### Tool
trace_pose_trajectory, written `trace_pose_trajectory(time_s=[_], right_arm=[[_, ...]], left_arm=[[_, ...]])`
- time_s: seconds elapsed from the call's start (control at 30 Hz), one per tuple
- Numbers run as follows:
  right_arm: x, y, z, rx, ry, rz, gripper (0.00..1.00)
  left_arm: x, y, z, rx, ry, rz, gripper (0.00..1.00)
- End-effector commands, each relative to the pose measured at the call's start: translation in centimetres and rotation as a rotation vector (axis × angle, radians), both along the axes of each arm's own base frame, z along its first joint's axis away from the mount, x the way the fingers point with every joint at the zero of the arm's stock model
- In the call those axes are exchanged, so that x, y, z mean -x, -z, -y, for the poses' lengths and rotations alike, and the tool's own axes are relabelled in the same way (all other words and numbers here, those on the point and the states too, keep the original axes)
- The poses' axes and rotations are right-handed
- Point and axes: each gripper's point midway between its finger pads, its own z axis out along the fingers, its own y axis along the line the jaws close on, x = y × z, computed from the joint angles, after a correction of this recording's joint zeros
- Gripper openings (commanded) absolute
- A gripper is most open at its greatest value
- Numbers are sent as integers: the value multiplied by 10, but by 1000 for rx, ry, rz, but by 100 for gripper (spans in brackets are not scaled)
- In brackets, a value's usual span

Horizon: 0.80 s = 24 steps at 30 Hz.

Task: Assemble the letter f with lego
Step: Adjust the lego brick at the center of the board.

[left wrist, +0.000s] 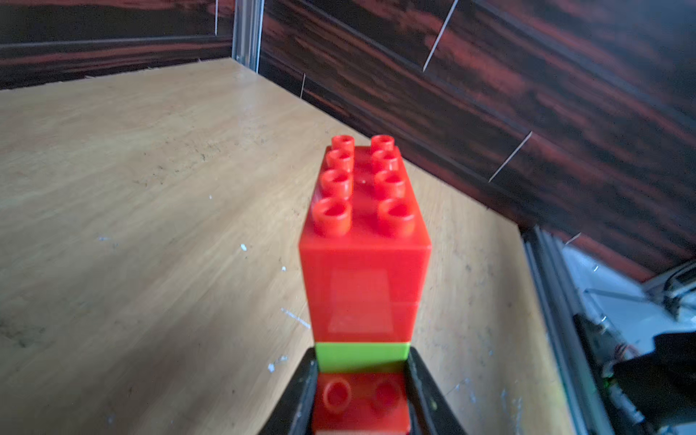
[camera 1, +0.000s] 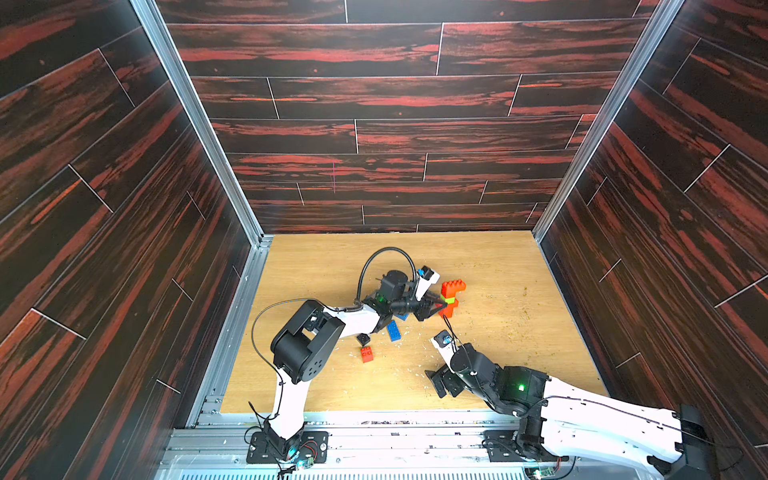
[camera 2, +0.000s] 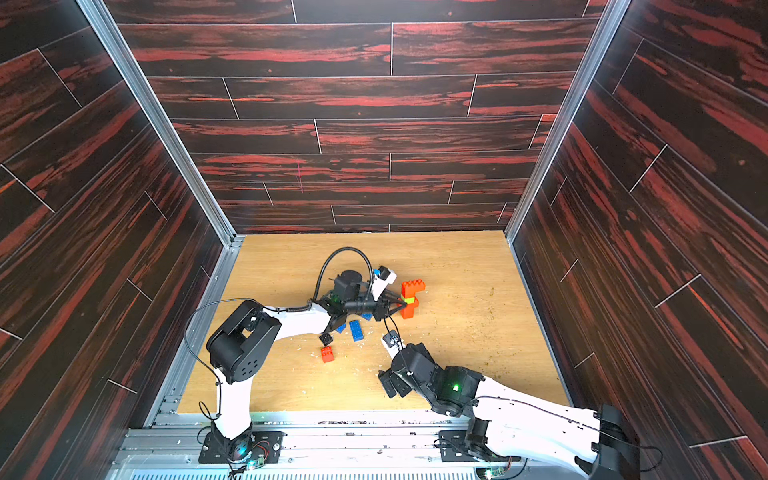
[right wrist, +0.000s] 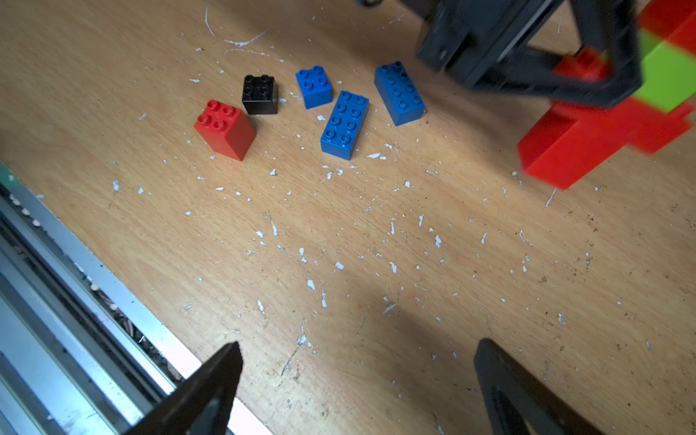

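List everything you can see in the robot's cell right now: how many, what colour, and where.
brick stack: one, red-orange with a lime green layer, held in the air above mid-table
blue bricks: three, blue, two oblong and one square, loose on the table
black brick: one, black, between the blue square one and the red brick
red brick: one, red, loose, closest to the front rail
white flecks: many, white, scattered over the table
table: one, light wood
walls: three, dark red-streaked wood pattern, around the table
rail: one, silver metal, front edge
left gripper: one, black, shut on the brick stack below the green layer
right gripper: one, black, open and empty, over bare table near the front
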Motion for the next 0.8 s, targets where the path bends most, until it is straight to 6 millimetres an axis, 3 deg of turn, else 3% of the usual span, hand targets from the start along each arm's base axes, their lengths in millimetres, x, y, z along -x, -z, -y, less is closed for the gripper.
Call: trace_pose_trajectory(time_s=[0.0, 0.43, 0.77], right_arm=[[2, -3, 3, -6, 12, 12, 98], [1, -10, 7, -16, 28, 44, 98], [1, -10, 7, -11, 32, 51, 99]], left_arm=[[-13, -23, 1, 85, -7, -123, 27], [-56, -13, 1, 166, -52, -396, 26], [-82, -5, 1, 222, -67, -505, 25]])
